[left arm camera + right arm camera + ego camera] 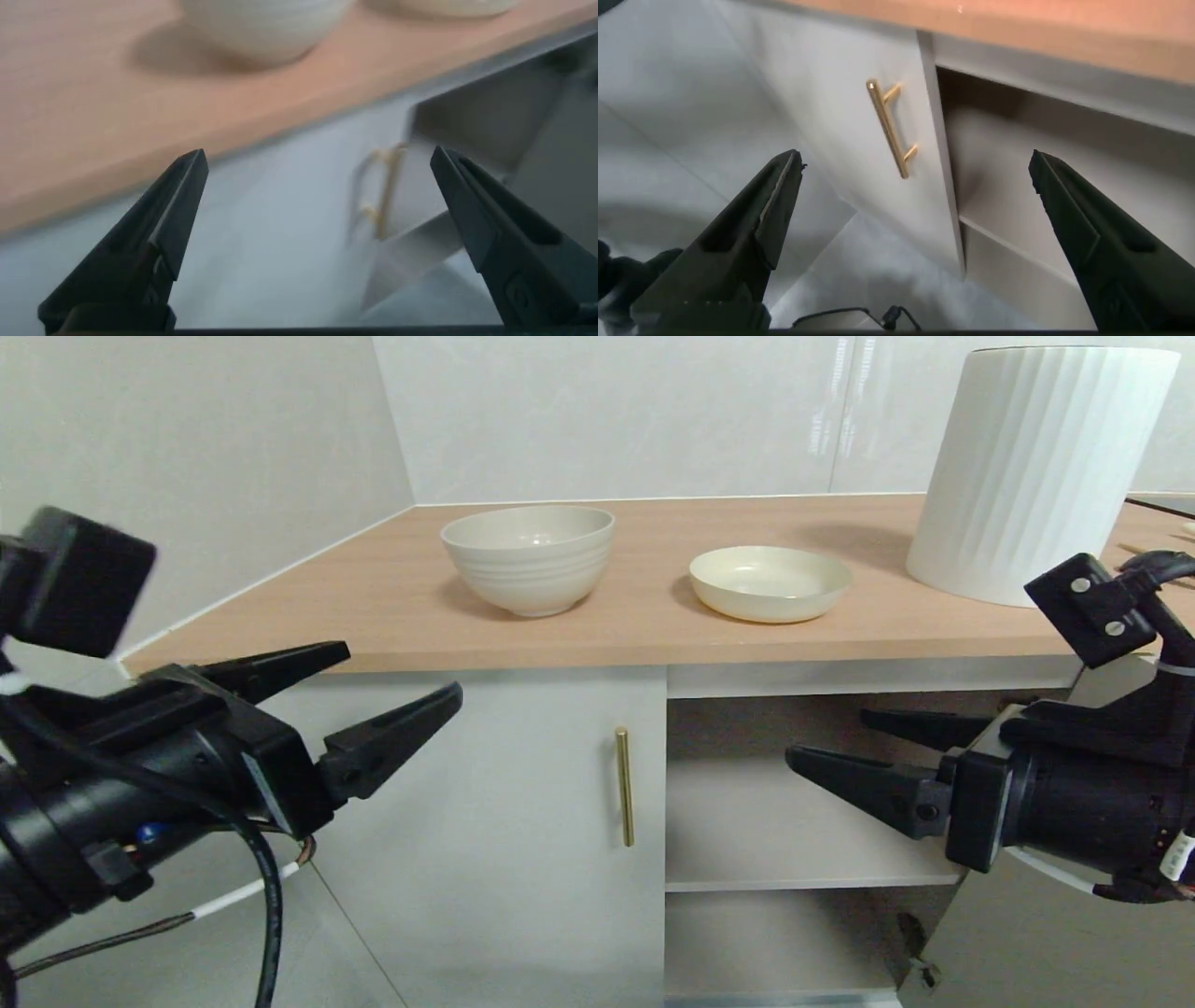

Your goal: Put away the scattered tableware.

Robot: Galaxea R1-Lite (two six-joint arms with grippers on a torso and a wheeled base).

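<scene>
The left gripper (401, 670), its jaws spread wide and empty, sits below the counter (373, 607) edge. The ribbed bowl (528, 558) stands above and ahead of it, and the shallow dish (770, 581) above the right gripper (826, 735), likewise spread and empty. The right wrist view faces a brass handle (892, 131) beside the open cupboard (1027, 159); the left wrist view catches the bowl's base.

A deep bowl (527, 558), off-white with faint ribs around its wall, stands upright and empty on the wooden tabletop (373, 607), upper centre of the head view. Just to its right, apart from it, sits a shallow dish (770, 581) (cream, also upright, empty).
</scene>
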